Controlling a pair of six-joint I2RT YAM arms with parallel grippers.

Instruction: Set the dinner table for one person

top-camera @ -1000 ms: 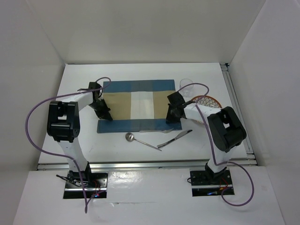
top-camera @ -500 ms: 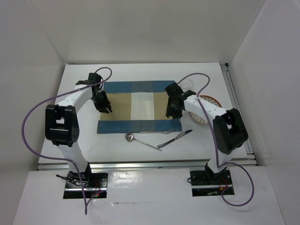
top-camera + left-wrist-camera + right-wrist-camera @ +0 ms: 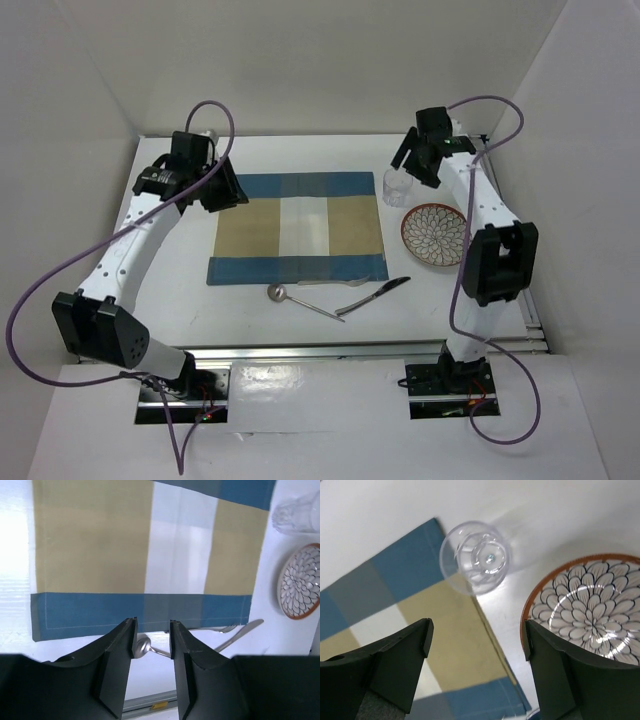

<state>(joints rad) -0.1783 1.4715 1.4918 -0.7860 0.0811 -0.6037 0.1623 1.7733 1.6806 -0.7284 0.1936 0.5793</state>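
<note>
The dinner table (image 3: 300,152) is a white tabletop with a blue-and-tan striped placemat (image 3: 298,228) lying flat at its middle. A clear glass (image 3: 397,186) stands by the mat's far right corner, and a patterned plate (image 3: 435,236) lies to the mat's right. A spoon (image 3: 298,299), a knife (image 3: 376,295) and a fork (image 3: 216,628) lie along the mat's near edge. My left gripper (image 3: 228,193) hovers open over the mat's far left corner, holding nothing. My right gripper (image 3: 408,165) hangs open above the glass (image 3: 475,555), wide apart and empty.
Metal rails run along the table's near edge (image 3: 310,350) and right edge (image 3: 505,230). White walls enclose the back and both sides. Purple cables loop off both arms.
Both grippers were shut at the placemat's left and right edges; they have opened, let go and risen towards the far side. The right one now sits over the glass.
</note>
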